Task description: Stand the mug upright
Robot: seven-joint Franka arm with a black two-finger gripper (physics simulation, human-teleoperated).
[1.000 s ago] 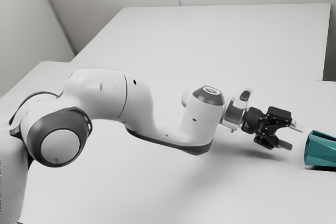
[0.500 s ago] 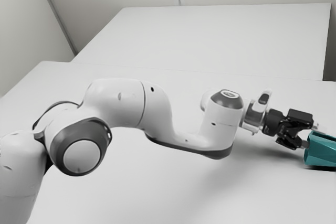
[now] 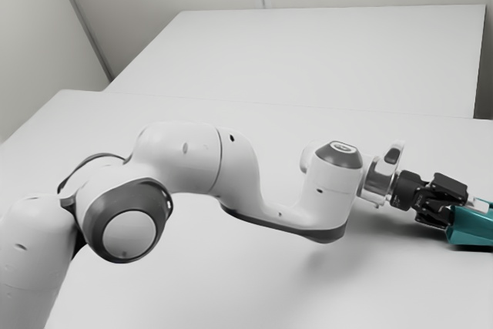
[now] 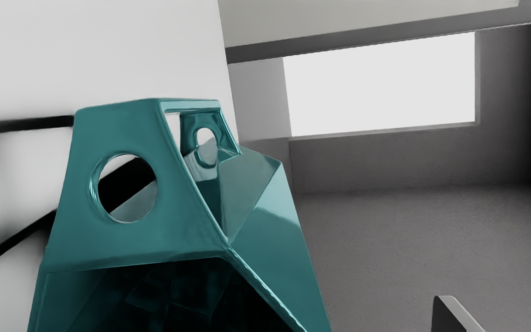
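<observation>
The teal faceted mug (image 3: 471, 230) lies on its side on the table at the exterior view's right edge, its far part cut off. My gripper (image 3: 437, 201) has reached its near end, and one pale fingertip shows over the mug's upper side. In the wrist view the mug (image 4: 274, 235) has its dark mouth facing my hand, beside a part pierced by a round hole. The gripper (image 4: 265, 323) stands open there, one fingertip (image 4: 450, 316) apart from the mug's outer side; the mug or its dark mouth hides the other finger.
The white table (image 3: 185, 267) spreads under the arm, and a second pale surface (image 3: 323, 55) lies behind it. In the wrist view a grey wall (image 4: 408, 240) with a bright panel (image 4: 380, 87) stands beyond the table's edge. A dark shadow outline lies beside the mug.
My gripper has moved toward the exterior view's right and slightly lower, from short of the mug to overlapping its near end. The mug shows no visible move.
</observation>
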